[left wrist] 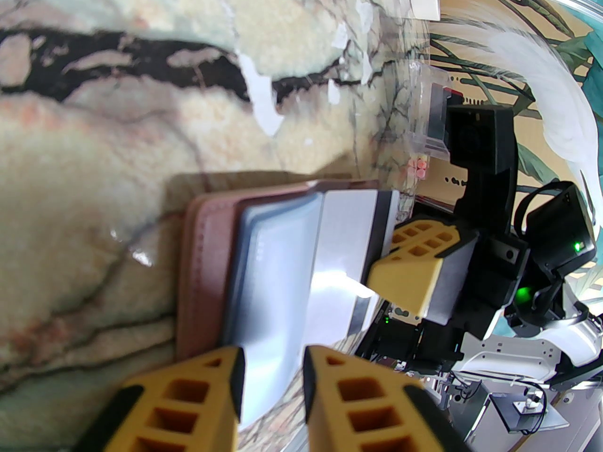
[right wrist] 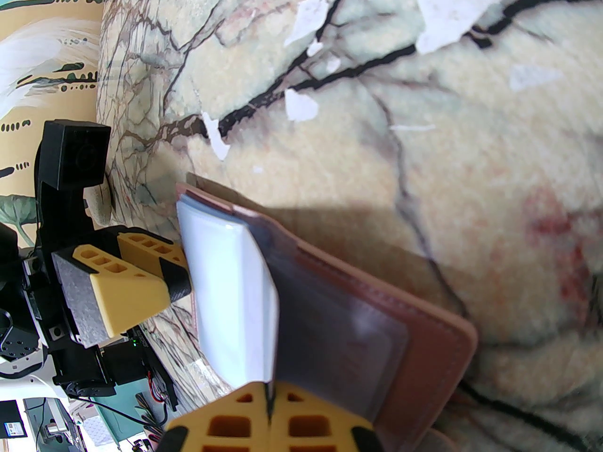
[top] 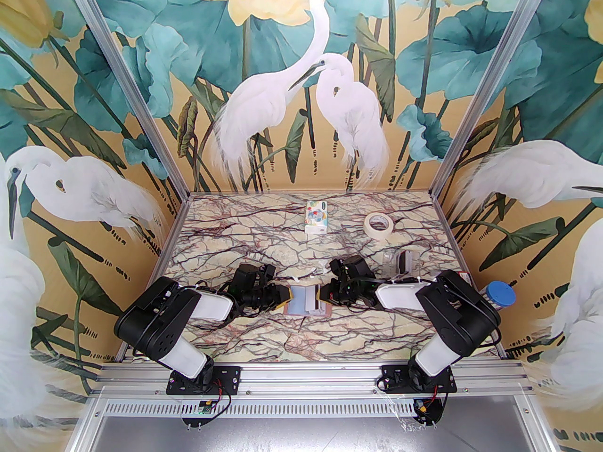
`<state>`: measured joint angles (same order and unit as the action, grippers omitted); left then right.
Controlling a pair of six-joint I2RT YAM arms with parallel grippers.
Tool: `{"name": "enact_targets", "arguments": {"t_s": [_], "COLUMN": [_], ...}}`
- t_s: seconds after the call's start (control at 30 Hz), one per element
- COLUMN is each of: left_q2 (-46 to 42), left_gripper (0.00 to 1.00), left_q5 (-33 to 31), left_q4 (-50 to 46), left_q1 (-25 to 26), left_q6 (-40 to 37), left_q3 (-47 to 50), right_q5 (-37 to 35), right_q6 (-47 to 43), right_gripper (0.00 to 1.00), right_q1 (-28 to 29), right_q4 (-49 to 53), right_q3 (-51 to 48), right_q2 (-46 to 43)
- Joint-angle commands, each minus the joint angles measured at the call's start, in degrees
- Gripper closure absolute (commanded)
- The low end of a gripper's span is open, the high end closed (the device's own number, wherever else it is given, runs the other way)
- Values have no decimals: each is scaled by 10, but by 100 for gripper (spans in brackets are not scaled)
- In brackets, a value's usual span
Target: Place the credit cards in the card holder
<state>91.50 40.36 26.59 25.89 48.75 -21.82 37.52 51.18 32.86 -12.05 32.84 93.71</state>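
The card holder, dusty pink with pale blue inner leaves, lies open on the marbled table between my two grippers. My left gripper comes in from the left. In the left wrist view its jaws close around the raised pale blue leaves, above the pink cover. My right gripper is shut on a whitish credit card with a dark stripe. The card's far end sits against the blue leaves. In the right wrist view its thin edge runs out from between the closed fingertips.
A patterned tissue pack and a roll of tape stand at the back. A clear plastic box is behind the right arm, with a blue-lidded jar at the right edge. White flecks dot the tabletop.
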Motion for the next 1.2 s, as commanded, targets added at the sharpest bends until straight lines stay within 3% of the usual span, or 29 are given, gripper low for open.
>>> {"name": "enact_targets", "arguments": {"t_s": [0.0,1.17], "left_q2": [12,21], "left_gripper": [72,72], "left_q5": [-32,-31], "left_q4": [-45,-46], "left_q1": [5,5], "left_q6": [-12,-12], "left_q3": [13,7], "right_q5": [-10,7], "right_q6": [-8,15], "right_gripper": [100,100], "right_q1": [-3,14], "right_q4": [23,-11], "right_q3": [5,-1], "right_q2": [13,37]}}
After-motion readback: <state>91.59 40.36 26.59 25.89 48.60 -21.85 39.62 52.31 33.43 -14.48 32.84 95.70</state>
